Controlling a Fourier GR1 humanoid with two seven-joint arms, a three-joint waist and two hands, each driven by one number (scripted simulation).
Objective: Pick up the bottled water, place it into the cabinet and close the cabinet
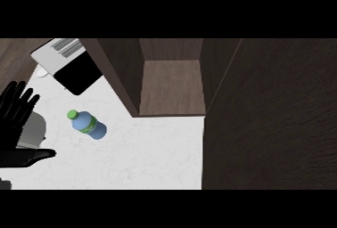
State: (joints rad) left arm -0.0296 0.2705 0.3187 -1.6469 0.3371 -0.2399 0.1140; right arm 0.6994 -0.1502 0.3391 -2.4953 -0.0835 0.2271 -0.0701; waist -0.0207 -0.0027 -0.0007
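A blue water bottle [89, 124] with a green cap and green label stands on the white counter [145, 156], left of the middle. The dark wooden cabinet [172, 84] stands behind it, its inside shelf showing and its door [270, 116] swung open at the right. My left hand [14, 116] is at the left edge, fingers straight and spread upward, thumb pointing right, apart from the bottle and holding nothing. My right hand does not show.
A white appliance with a black panel [72, 67] sits at the back left beside the cabinet's side wall. The open door covers the counter's right part.
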